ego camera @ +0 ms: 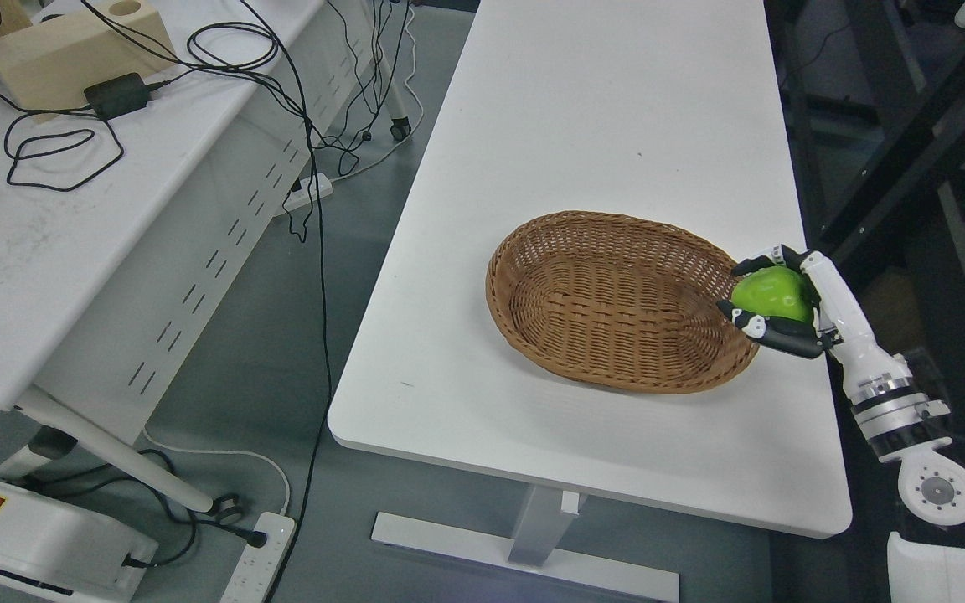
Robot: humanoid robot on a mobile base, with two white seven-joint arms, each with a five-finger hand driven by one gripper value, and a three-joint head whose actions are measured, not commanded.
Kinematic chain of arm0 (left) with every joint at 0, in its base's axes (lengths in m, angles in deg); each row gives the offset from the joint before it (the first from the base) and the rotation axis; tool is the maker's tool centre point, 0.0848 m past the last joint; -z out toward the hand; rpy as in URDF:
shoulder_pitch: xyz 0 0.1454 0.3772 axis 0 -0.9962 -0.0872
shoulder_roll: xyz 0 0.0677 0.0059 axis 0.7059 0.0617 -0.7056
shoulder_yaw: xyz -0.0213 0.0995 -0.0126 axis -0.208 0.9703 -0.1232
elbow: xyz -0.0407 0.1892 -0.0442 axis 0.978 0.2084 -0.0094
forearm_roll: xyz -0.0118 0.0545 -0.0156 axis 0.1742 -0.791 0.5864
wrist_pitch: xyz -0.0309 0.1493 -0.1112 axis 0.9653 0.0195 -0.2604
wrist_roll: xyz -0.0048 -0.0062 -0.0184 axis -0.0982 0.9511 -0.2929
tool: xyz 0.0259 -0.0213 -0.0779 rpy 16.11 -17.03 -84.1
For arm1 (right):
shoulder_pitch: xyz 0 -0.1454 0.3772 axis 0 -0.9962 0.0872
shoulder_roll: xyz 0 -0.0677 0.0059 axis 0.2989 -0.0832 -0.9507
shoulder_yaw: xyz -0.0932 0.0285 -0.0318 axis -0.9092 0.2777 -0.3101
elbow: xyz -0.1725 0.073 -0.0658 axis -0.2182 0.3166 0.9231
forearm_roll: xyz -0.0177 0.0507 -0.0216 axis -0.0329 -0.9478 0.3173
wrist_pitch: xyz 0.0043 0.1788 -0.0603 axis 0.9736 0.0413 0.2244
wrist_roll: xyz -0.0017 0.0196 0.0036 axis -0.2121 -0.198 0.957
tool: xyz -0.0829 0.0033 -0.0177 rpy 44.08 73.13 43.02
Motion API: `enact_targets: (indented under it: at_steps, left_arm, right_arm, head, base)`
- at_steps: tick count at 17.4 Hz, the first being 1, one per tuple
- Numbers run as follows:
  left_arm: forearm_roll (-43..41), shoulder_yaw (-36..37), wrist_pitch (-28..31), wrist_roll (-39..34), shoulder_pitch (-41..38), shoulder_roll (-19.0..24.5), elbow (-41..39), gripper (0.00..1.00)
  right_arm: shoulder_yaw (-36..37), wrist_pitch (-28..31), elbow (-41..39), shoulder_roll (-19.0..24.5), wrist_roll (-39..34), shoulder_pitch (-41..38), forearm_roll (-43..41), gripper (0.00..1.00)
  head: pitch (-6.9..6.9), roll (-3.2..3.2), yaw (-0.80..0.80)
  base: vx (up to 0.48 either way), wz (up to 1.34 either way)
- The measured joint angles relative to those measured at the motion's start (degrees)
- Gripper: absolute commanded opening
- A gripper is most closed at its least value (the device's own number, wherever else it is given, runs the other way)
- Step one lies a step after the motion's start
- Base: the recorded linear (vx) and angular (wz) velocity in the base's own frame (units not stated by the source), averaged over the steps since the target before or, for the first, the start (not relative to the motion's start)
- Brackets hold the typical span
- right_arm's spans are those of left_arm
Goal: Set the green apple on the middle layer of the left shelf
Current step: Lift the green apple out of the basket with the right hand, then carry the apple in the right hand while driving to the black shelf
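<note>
The right robot hand holds the apple. Its fingers curl around the green fruit from above and below, so the apple sits tight inside the grip. The white arm comes up from the lower right corner.

The robot hand is at the right end of the basket, right over its rim. You cannot tell if the apple touches the rim. The basket is brown, woven and oval, and nothing lies in it. It stretches away to the left of the robot hand.

The basket sits on a long white worktop. The robot hand is near the right edge of this worktop. Behind the robot hand, on the far right, stands a dark frame.

Far to the left of the robot hand there is a second worktop. On it are a wooden block, a black charger and black cables. More cables hang down to the grey floor between the two worktops. A white power strip lies on the floor, low and far left of the robot hand.
</note>
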State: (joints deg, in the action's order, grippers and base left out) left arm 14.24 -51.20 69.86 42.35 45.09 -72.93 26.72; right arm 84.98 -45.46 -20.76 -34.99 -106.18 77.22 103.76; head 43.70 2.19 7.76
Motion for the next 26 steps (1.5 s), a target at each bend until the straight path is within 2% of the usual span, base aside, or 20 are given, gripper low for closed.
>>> enact_targets:
  at_steps: [7,19,26]
  left_arm:
    - [0.00,0.00,0.00,0.00,0.00,0.00,0.00,1.00]
    - [0.03,0.00,0.00,0.00,0.00,0.00,0.00,1.00]
    - [0.04,0.00,0.00,0.00,0.00,0.00,0.00,1.00]
  right_arm:
    - [0.98,-0.32,-1.39,0.01,-4.16,-1.48,-0.86,0.00]
    - [1.15,-0.64,-2.53,0.08,-5.32,-4.25,-1.09,0.01]
    - [-0.24,-2.67,-2.81,0.09,-8.79,-4.54,-1.11,0.01]
  head:
    - [0.00,0.00,0.00]
    - [0.00,0.00,0.00]
    - [0.00,0.00,0.00]
  base:
    - [-0.035,-0.14]
    - [-0.050,-0.14]
    - [-0.154,-0.21]
